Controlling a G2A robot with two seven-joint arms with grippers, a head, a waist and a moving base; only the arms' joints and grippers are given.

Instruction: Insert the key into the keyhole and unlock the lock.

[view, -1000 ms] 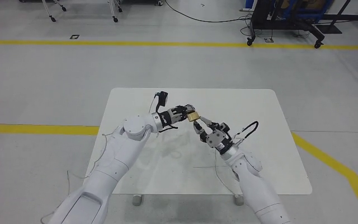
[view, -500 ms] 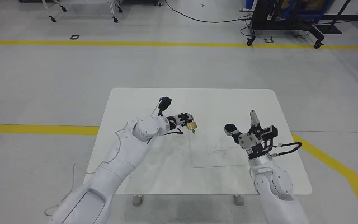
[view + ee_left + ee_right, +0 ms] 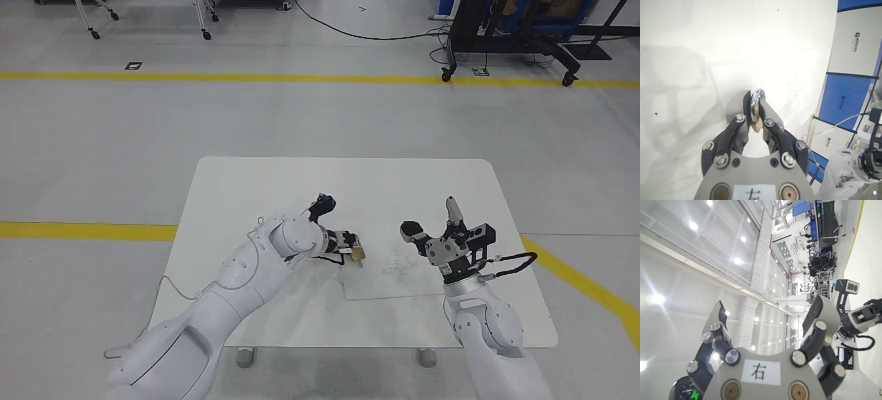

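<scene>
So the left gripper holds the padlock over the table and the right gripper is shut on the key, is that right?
Not fully. The right wrist view shows the right gripper open, holding nothing. The left gripper does hold the padlock over the table.

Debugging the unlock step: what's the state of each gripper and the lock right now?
left gripper: shut on the padlock, above the table.
padlock: clamped in the left gripper, shackle end at the fingertips, brass body toward the palm; I can't tell whether it is locked or unlocked.
right gripper: open, empty, tilted up away from the table.
</scene>
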